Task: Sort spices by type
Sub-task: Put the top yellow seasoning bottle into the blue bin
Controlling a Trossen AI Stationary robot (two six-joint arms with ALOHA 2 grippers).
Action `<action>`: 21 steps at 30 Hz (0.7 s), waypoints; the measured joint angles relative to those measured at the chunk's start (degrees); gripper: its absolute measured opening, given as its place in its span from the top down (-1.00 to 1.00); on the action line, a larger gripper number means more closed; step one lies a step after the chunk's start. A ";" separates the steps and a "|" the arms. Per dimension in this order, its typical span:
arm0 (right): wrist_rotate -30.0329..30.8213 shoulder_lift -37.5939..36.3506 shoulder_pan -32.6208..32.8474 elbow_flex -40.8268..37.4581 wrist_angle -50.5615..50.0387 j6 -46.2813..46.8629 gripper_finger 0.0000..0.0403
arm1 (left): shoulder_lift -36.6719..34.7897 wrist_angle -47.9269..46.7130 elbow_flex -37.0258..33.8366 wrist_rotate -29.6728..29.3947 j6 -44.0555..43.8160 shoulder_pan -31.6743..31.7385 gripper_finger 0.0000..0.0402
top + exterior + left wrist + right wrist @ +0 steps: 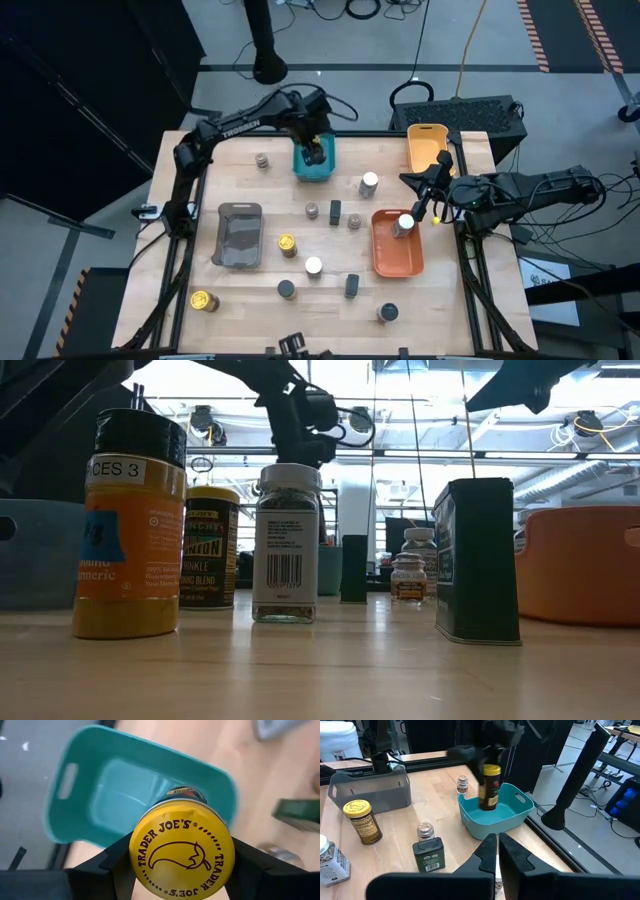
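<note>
A yellow-topped jar [181,849] is gripped by the left gripper [316,150] over the teal tray [300,166].

The jar is clamped between the left gripper's two dark fingers [100,870], its yellow lid toward the wrist and its body hanging down into the teal tray directly beneath. Left of this gripper a small jar [262,160] stands on the wooden table [180,260]; nearer the front edge lies the grey tray [240,236], with two more yellow-topped jars [287,245] near it. Between the two grippers several jars and dark tins [335,212] are spread over the table. The right gripper [428,195] is held with its fingers closed on nothing, above the table just beside the orange tray [396,262], in which a white-topped jar [404,224] stands; the yellow tray [424,146] lies behind it.
</note>
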 joint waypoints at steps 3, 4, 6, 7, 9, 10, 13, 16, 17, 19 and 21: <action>0.00 0.00 0.00 0.00 -0.02 0.00 1.00 | 0.00 -2.64 -0.04 -0.20 0.73 -1.01 -0.15; -0.01 0.00 0.00 0.00 -0.06 0.00 1.00 | 0.00 -3.72 -0.04 -0.51 1.26 -1.10 -0.15; -0.01 0.00 0.00 0.00 -0.28 0.00 1.00 | 0.00 -5.87 -0.04 -1.43 1.42 -1.13 -0.15; -0.02 0.00 0.00 0.00 -0.48 0.04 1.00 | 0.00 -6.72 -0.08 -2.08 1.42 -1.11 -0.15; 0.00 0.00 0.00 0.00 -1.07 0.26 1.00 | 0.00 -6.48 -0.82 -3.07 1.46 -0.69 -0.15; 0.00 0.00 0.00 0.00 -1.24 0.26 1.00 | 0.00 -5.77 -1.21 -3.18 1.46 -0.40 -0.15; 0.00 0.00 0.00 0.00 -1.29 0.50 1.00 | 0.00 -4.66 -2.36 -3.32 1.57 0.25 -0.15; 0.00 0.00 0.00 0.00 -1.31 0.55 1.00 | 0.00 -4.03 -3.06 -3.40 1.88 0.61 -0.15; 0.00 0.00 0.00 0.00 -1.30 0.55 1.00 | 0.00 -4.10 -3.10 -3.42 1.88 0.71 -0.15; 0.00 0.00 0.00 0.00 -1.31 0.48 1.00 | 0.00 -3.96 -3.10 -3.41 1.97 0.97 -0.15; 0.00 0.00 0.00 0.00 -1.31 0.48 1.00 | 0.00 -3.29 -3.10 -3.44 2.03 1.17 -0.15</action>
